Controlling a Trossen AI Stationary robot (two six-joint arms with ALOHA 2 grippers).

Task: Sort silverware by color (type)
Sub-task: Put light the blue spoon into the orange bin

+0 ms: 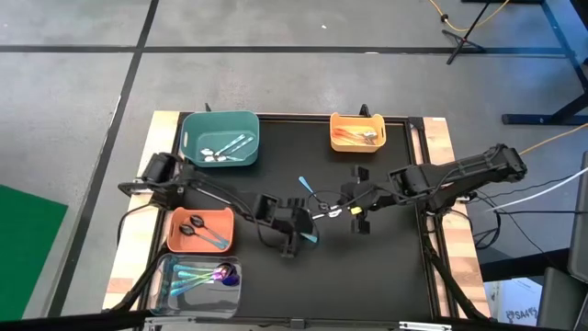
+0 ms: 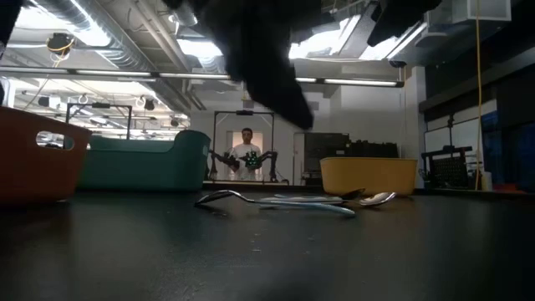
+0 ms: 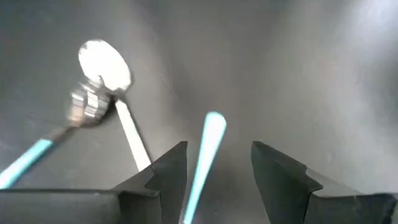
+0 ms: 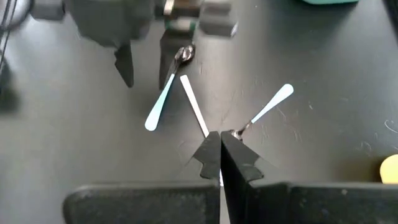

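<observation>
Left gripper (image 3: 214, 171): fingers spread, released, low over the middle of the tabletop (image 1: 276, 147); a teal-handled spoon (image 3: 205, 149) lies between its fingers, not gripped.
Right gripper (image 4: 219, 149): clenched shut, fingertips together well above the tabletop, pointing towards a silver spoon (image 4: 194, 114) and another teal-handled spoon (image 4: 268, 107).
Loose spoons: a small cluster at the tabletop centre, between the two grippers.
Teal bin (image 1: 220, 138): far left, holds silver spoons.
Yellow bin (image 1: 357, 132): far right, holds copper-coloured spoons.
Orange bin (image 1: 198, 230): near left, holds dark spoons with blue handles.
Clear bin (image 1: 200, 280): nearest left corner, holds blue and purple spoons.
</observation>
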